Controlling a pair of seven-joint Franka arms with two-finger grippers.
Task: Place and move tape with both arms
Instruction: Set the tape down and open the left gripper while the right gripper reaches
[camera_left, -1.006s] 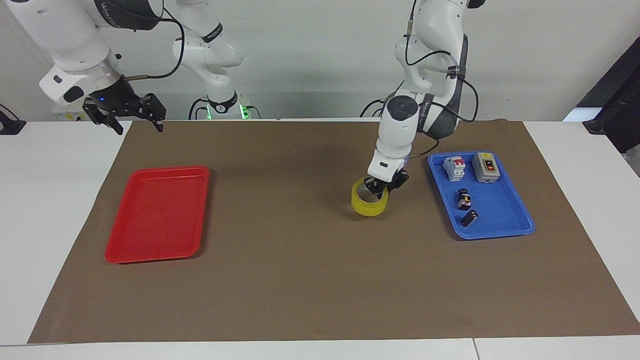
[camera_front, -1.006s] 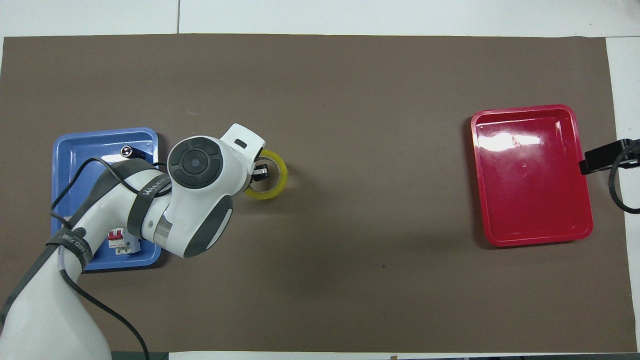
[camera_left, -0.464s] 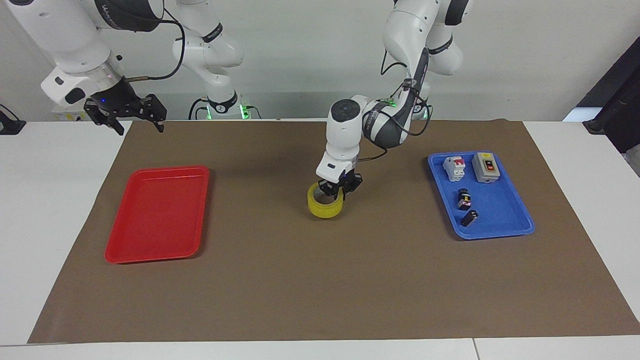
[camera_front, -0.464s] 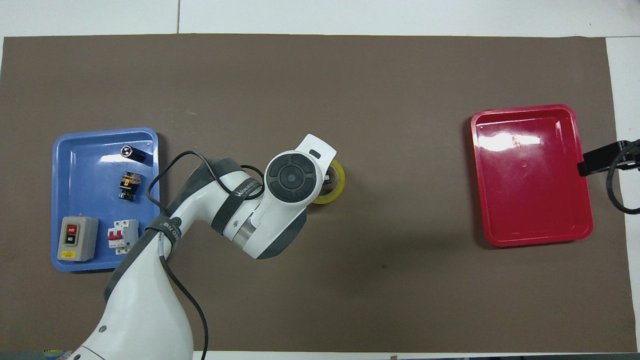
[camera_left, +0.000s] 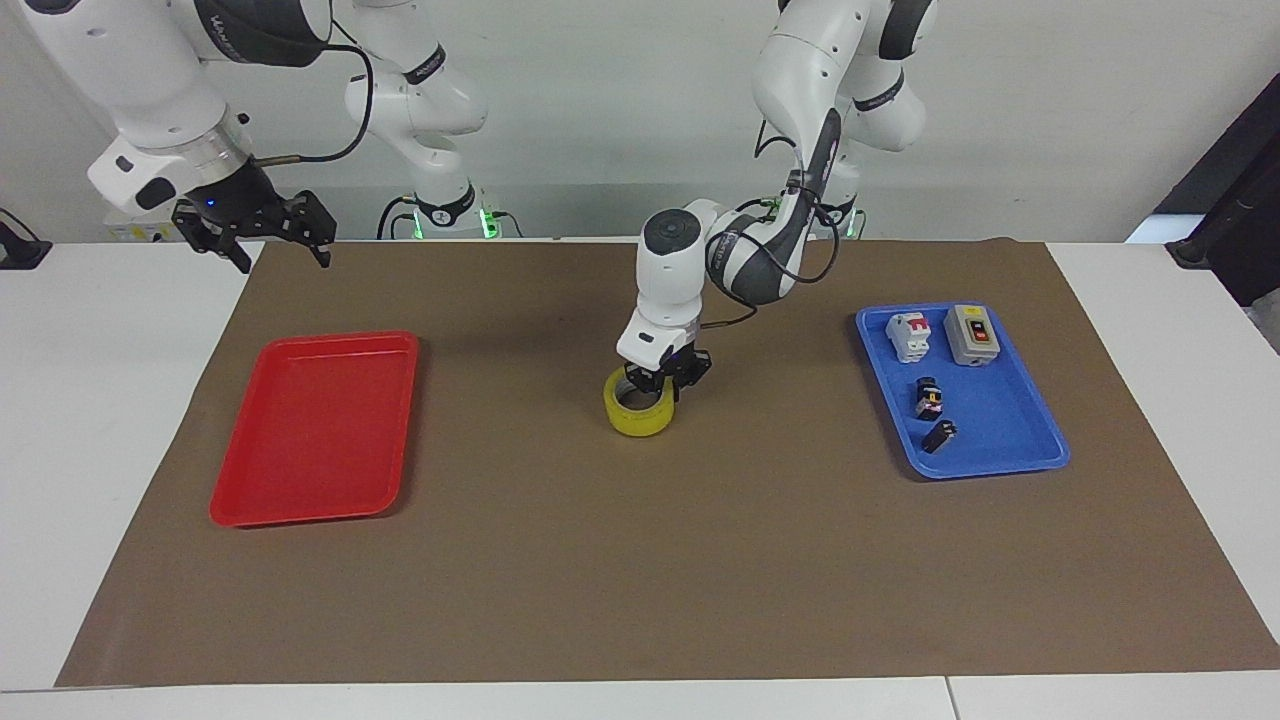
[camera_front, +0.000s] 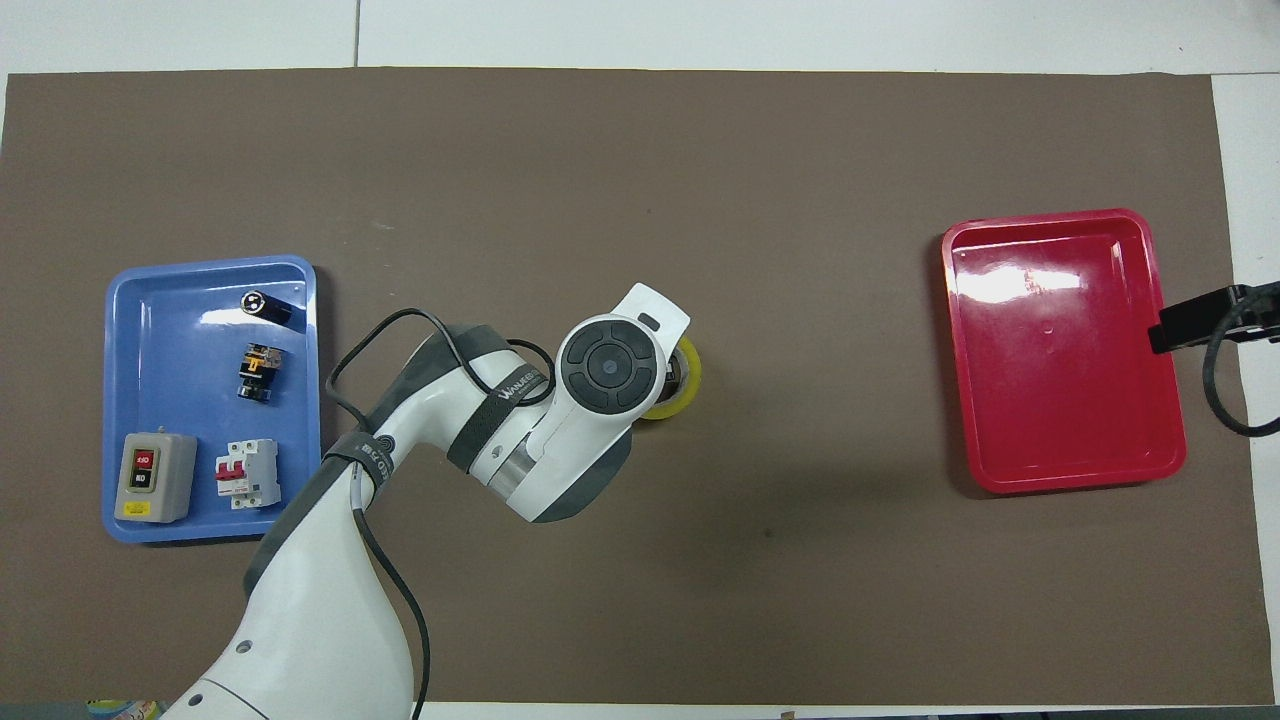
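The yellow tape roll (camera_left: 638, 414) is at the middle of the brown mat, low on or just above it. My left gripper (camera_left: 662, 380) comes down on its rim on the side nearer the blue tray and is shut on the ring's wall, one finger inside the core. In the overhead view only an edge of the tape (camera_front: 688, 388) shows; my left wrist hides the rest and the fingers. My right gripper (camera_left: 283, 260) hangs open and empty in the air over the mat at the right arm's end, and waits; its edge shows in the overhead view (camera_front: 1195, 320).
A red tray (camera_left: 310, 430) lies bare at the right arm's end of the mat (camera_front: 1065, 400). A blue tray (camera_left: 995, 435) at the left arm's end holds a grey switch box (camera_left: 972, 334), a white breaker (camera_left: 908, 336) and two small dark parts.
My left arm has carried the tape from beside the blue tray toward the middle of the mat, slowing over the last half second. The right arm has barely moved.
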